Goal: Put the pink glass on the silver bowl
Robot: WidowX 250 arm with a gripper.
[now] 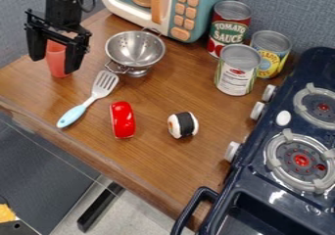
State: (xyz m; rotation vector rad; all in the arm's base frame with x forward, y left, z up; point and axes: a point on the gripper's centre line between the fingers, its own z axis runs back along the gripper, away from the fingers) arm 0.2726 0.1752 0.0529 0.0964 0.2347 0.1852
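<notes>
At far left, the tool (58, 53) is held pointing down, fingers spread either side of the upright pink glass (57, 65), apparently unclamped; rightward, the silver bowl (135, 50) is seen upright.

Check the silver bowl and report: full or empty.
Empty: the silver bowl stands with its mouth up, and its inside shows bare metal down to the bottom.

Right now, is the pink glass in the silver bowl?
No, the pink glass is at the claw, with brown tabletop showing between it and the silver bowl.
</notes>
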